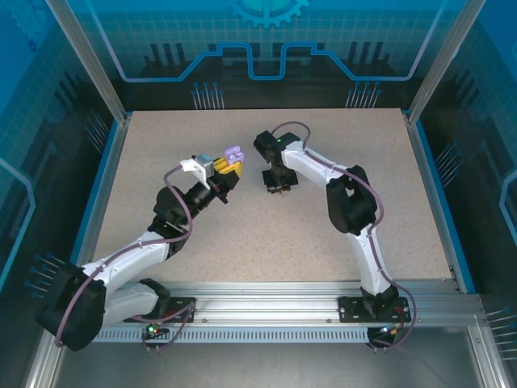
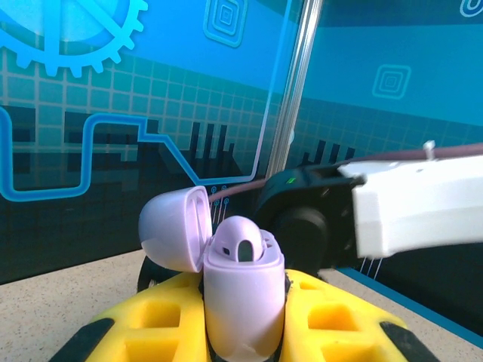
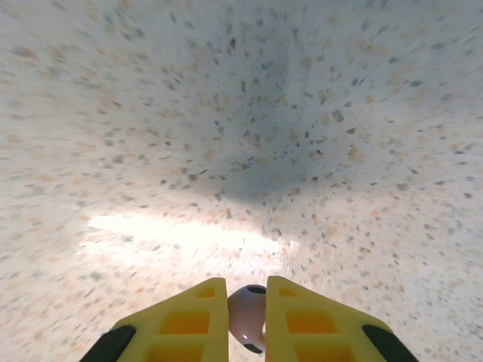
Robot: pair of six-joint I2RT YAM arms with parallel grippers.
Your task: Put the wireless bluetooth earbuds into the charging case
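The right gripper (image 3: 247, 303) has its yellow fingers (image 3: 189, 317) closed on a pale purple bud (image 3: 245, 320), low over the speckled table (image 3: 226, 113). The left gripper (image 2: 243, 335) is clamped tight on a purple case (image 2: 243, 290), held upright with its lid (image 2: 175, 228) flipped open. The two grippers are near the table's middle, apart.

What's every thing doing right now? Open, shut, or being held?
Case: held upright in the left gripper.
Lid: flipped open.
Left gripper: shut on the case.
Earbud: pinched between the right gripper's fingers, not in the case yet.
Right gripper: shut on the earbud, pointing down at the table.
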